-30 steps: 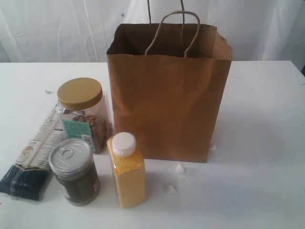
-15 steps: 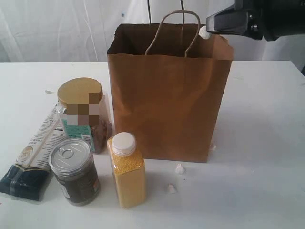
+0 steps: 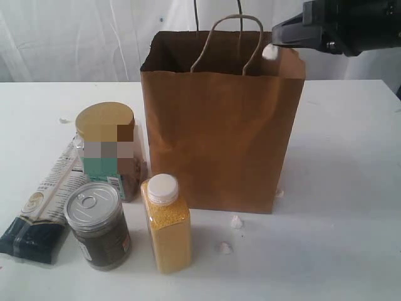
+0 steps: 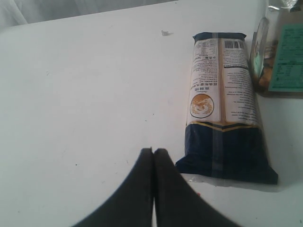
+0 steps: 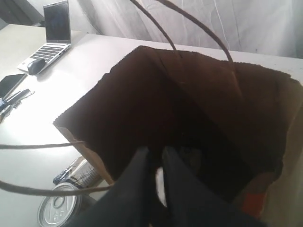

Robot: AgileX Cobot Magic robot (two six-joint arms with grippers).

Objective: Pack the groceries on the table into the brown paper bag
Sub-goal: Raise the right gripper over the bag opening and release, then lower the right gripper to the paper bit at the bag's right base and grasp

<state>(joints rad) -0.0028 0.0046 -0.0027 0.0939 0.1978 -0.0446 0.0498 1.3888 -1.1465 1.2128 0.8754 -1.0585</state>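
The brown paper bag is standing open on the white counter. The right hand is hanging over the bag's top corner on the right side. Its fingers are sitting just a little apart. A small white bit is showing at the tip, but I cannot tell if the hand is pinching it.

The left hand is floating over the counter with its fingers pressed tight together, holding nothing. The long white-and-navy packet is lying flat just beside it.

The tan-lidded clear jar, the silver-lidded dark jar and the white-capped yellow bottle are standing on the counter to the left of the bag, outside it. A few white crumbs are lying in front of the bag.
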